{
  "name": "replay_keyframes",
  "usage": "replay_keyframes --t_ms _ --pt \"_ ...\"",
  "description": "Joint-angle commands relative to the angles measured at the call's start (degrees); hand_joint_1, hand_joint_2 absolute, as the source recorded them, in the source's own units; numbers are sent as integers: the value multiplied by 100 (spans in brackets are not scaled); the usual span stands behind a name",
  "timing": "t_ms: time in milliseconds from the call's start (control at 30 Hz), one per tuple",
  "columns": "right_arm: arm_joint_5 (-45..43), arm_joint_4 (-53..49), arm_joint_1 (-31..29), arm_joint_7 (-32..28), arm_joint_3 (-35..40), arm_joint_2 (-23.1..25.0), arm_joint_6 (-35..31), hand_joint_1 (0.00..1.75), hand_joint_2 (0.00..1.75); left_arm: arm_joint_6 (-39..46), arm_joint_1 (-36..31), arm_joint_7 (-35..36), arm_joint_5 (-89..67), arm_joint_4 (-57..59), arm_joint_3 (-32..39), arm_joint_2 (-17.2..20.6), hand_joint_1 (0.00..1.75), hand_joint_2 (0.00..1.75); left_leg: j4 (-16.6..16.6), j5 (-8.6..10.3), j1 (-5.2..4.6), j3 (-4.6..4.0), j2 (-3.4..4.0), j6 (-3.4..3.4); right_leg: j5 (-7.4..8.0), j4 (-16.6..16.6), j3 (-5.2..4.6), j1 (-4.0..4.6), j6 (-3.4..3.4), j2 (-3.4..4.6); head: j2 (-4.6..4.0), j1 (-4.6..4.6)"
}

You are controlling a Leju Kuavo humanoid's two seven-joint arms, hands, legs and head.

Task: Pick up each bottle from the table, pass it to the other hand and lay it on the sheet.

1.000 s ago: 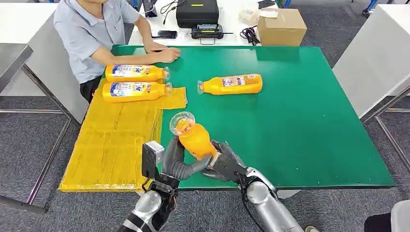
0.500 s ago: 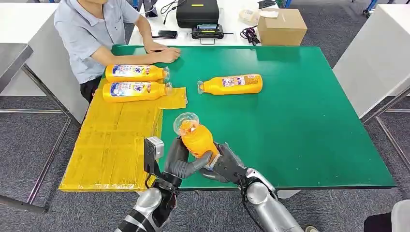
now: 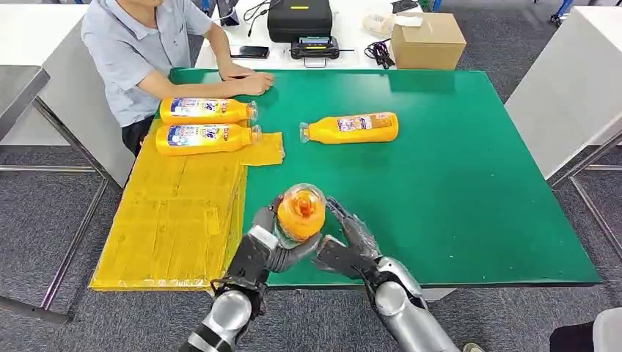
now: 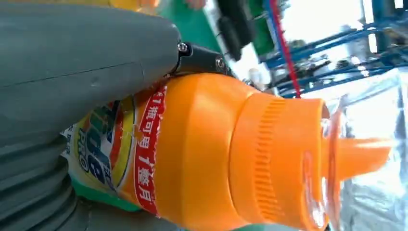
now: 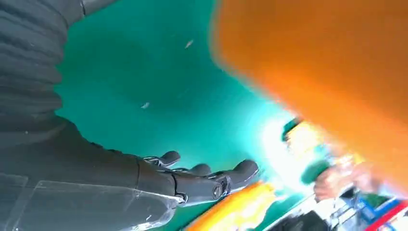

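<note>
An orange bottle [image 3: 301,213] with a clear cap stands nearly upright above the table's near edge, its cap toward me. My left hand [image 3: 268,249] grips its labelled body; in the left wrist view the bottle [image 4: 207,154] lies against my left hand [image 4: 72,57]. My right hand [image 3: 352,236] is just right of the bottle with fingers spread. In the right wrist view the fingers [image 5: 207,182] stretch out apart from the blurred bottle [image 5: 327,72]. Two bottles [image 3: 205,110] [image 3: 205,138] lie on the yellow sheet [image 3: 176,213]. One more bottle [image 3: 350,127] lies on the green table [image 3: 455,191].
A person sits at the table's far left corner, a hand [image 3: 251,83] resting on the green top beside the sheet's bottles. Behind the table a white desk holds a cardboard box [image 3: 427,40] and a black case [image 3: 298,18]. White tables flank both sides.
The bottle has tipped upright with its cap toward me. My left hand has turned and wrapped around it. My right hand's fingers have spread away from it.
</note>
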Motion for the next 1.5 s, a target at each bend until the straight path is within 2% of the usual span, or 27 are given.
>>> replay_keyframes --t_ms 33,100,133,200,233,300,333,467,567,633,800,1100,1133,1167,1200,1233,1267,1500 --pt "306 166 -30 86 -369 40 -202 0 175 -104 238 40 -256 -676 411 251 175 175 -2 -10 9 24 14 -15 -5 -4 21 10 -18 10 0 2" --pt "316 168 -34 83 -376 54 -199 0 175 -113 236 39 -263 -639 407 217 175 175 -4 -5 4 15 10 -10 -2 -3 11 5 -12 7 0 0" --pt "756 209 -67 250 -306 1 -486 0 175 -63 230 -43 -406 -665 461 226 175 175 0 -11 10 26 14 -16 -7 -2 22 12 -20 9 0 2" --pt "978 437 -145 298 -575 73 -622 0 175 434 221 5 -1387 -844 667 327 175 175 0 -9 9 22 15 -14 -4 -3 18 10 -17 10 0 0" --pt "1217 597 -264 281 -649 79 -721 0 175 950 163 369 -2836 -899 828 433 175 175 -1 -12 10 28 18 -17 -7 -2 22 11 -20 13 0 0" --pt "1279 742 -421 149 -762 128 -702 0 175 1160 121 901 -4520 -1018 1252 442 175 175 -4 -2 4 11 19 -9 3 -3 5 4 -11 16 0 0" --pt "1237 779 -496 95 -782 146 -645 0 175 1276 26 1125 -5411 -908 1337 575 175 175 0 -9 9 21 33 -15 1 -1 13 10 -18 28 0 2" --pt "1093 1116 -705 -102 -723 172 -461 0 175 1479 -488 1772 -6659 268 1594 742 175 175 -8 1 4 17 17 -10 4 -5 11 5 -11 14 0 2" --pt "1033 1214 -768 -169 -683 177 -449 0 175 1278 -818 2256 -7169 965 1648 805 175 175 -12 2 12 32 17 -18 4 -10 25 12 -21 12 0 0" --pt "1006 1222 -779 -178 -676 162 -450 0 175 1059 -1051 2713 -7224 1413 1497 993 175 175 -7 5 8 21 7 -11 2 -5 16 7 -13 4 0 0" --pt "927 1086 -662 -194 -754 128 -400 0 175 689 -1201 2915 -7224 1878 1482 1104 175 175 -9 4 11 30 8 -17 -1 -6 27 9 -16 4 0 2" --pt "866 1126 -614 -264 -815 144 -335 0 175 323 -1390 2790 -7177 2515 1705 903 175 175 -2 5 10 13 2 -13 -1 -2 13 9 -13 -3 0 2" --pt "855 1137 -607 -278 -834 147 -320 0 175 267 -1401 2741 -7143 2556 1738 850 162 175 -2 7 8 9 -1 -11 -1 -1 9 7 -11 -5 0 0" --pt "853 1138 -604 -286 -842 150 -315 0 175 246 -1402 2698 -7086 2562 1776 826 133 175 0 5 11 11 1 -14 -2 0 11 10 -14 -5 0 2" --pt "853 1138 -601 -287 -843 149 -317 0 175 241 -1403 2698 -7087 2565 1774 818 133 175 0 6 10 10 0 -12 -2 0 10 9 -13 -5 0 2" --pt "851 1136 -595 -291 -847 152 -311 0 175 200 -1419 2676 -7091 2572 1768 813 59 175 -1 7 8 5 -1 -10 0 0 4 6 -10 -5 0 2" --pt "850 1145 -601 -297 -850 157 -294 0 175 205 -1423 2629 -7064 2573 1777 814 0 175 1 3 12 14 2 -15 -4 2 13 11 -16 -4 0 0" --pt "772 1198 -642 -391 -897 164 -248 0 175 49 -1541 2508 -7111 2809 1702 843 0 175 -2 4 9 14 4 -13 -3 0 12 8 -13 -2 0 2"
